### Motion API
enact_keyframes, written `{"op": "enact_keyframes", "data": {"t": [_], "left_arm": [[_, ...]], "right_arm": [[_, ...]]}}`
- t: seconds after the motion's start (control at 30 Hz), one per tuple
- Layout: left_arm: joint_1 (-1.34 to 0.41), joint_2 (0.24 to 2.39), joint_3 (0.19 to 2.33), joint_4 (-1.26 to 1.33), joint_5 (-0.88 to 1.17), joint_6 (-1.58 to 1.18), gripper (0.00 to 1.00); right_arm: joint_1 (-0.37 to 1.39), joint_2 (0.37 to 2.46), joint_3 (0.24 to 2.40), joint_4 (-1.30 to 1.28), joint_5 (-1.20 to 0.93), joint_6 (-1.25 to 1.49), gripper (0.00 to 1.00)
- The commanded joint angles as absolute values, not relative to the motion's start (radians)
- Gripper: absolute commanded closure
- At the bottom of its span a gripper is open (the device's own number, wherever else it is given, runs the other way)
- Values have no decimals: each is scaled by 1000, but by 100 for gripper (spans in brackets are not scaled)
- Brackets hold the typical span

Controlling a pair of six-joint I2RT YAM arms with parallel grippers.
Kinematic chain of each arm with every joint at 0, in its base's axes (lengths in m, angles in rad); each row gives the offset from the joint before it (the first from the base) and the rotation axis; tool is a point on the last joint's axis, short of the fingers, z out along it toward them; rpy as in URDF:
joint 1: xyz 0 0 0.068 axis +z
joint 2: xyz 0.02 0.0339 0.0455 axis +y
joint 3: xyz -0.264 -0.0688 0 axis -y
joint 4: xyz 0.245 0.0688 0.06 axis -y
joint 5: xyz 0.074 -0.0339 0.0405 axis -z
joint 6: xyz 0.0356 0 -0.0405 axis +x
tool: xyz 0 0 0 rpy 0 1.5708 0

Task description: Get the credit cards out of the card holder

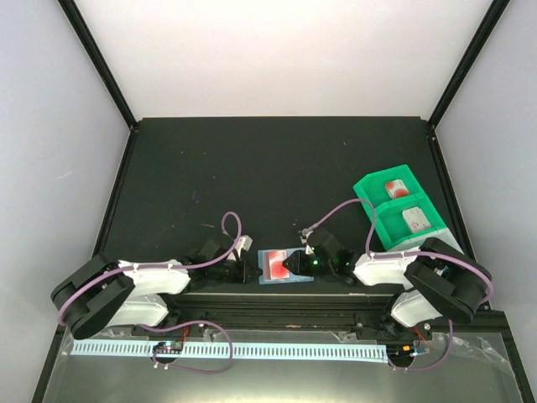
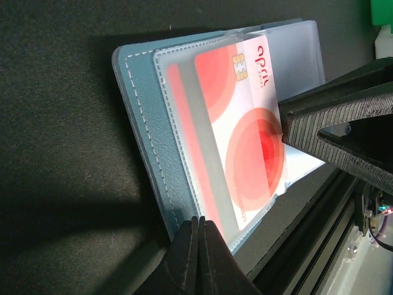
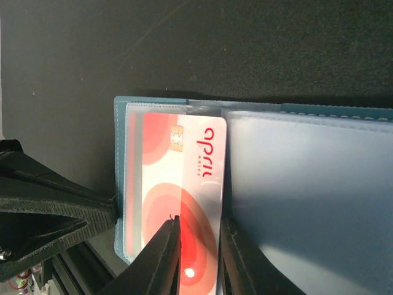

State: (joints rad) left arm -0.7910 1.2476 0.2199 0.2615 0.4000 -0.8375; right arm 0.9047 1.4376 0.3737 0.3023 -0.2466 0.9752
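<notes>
The blue wallet lies open at the middle of the near edge of the counter, between the two arms. A white card with red circles is not out yet. It sits in the clear pocket. Behind it I think there is one more card with a grey stripe, but I cannot be sure.

The left gripper has its fingers pressed tight together. The tips sit on the edge of the wallet, and it looks like they hold the wallet down so it will not slide.

The right gripper has its fingers a little bit apart — just a thin gap. The tips are over one end of the red and white card, next to the fold. They do not seem to squeeze it yet.

By the right edge of the counter is a green tray. One card with a red mark lies in its far box, and a pale card lies in its near box. So part of the job looks done — two cards are out. The card in the pocket has to be pulled free next, and maybe the one hiding behind it too.
</notes>
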Motion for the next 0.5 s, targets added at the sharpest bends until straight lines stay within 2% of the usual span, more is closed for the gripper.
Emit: {"op": "enact_keyframes", "data": {"t": [0.0,0.2,0.47], "left_arm": [[-790,1261,218,277,391,-824,98],[-790,1259,218,276,388,-824,98],[-790,1259,213,274,379,-822,98]], "right_arm": [[892,1470,354,326,-262,982,82],[881,1450,348,318,-256,974,98],[868,1371,327,286,-231,964,99]]}}
